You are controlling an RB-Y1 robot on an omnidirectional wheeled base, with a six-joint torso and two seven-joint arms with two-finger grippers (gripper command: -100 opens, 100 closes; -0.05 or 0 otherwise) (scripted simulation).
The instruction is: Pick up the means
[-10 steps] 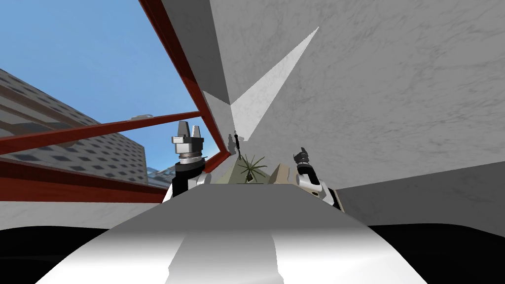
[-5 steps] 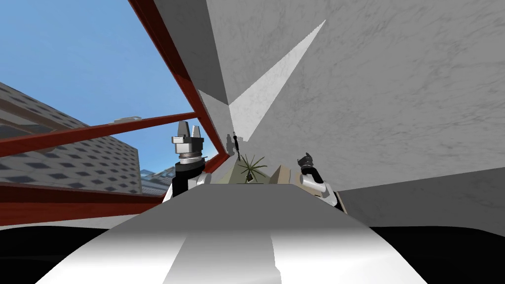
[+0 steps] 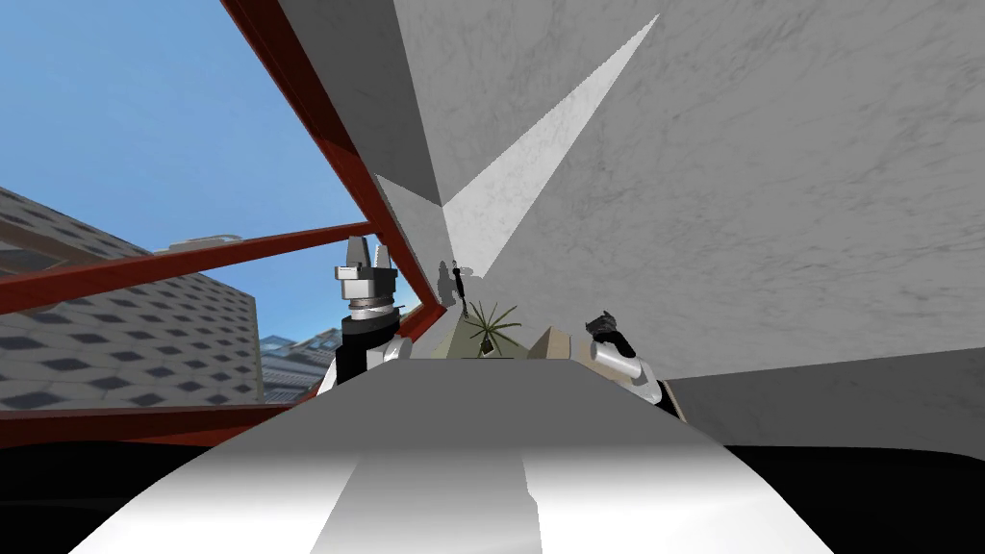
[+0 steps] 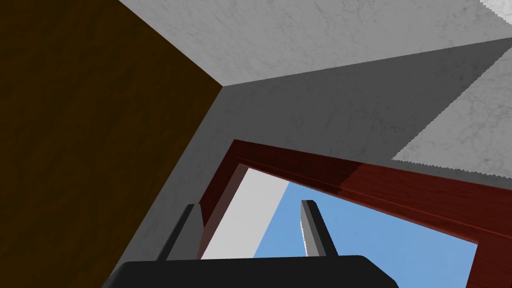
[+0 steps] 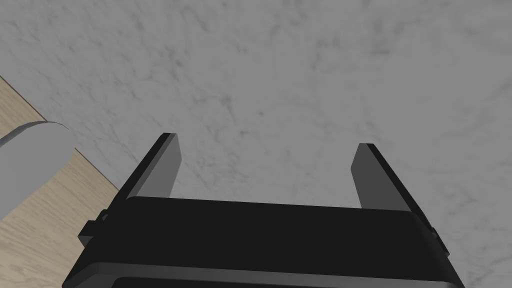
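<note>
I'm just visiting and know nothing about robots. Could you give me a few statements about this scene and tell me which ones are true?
1. The right gripper has its fingers open, holding nothing. True.
2. The left gripper grips a cup. False: its fingers are open and hold nothing.
3. In the head view, a spiky green plant shows between the two arms. True.
4. The window frame is white. False: it is red-brown.

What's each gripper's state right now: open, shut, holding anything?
Left gripper: open, holding nothing.
Right gripper: open, holding nothing.
</note>
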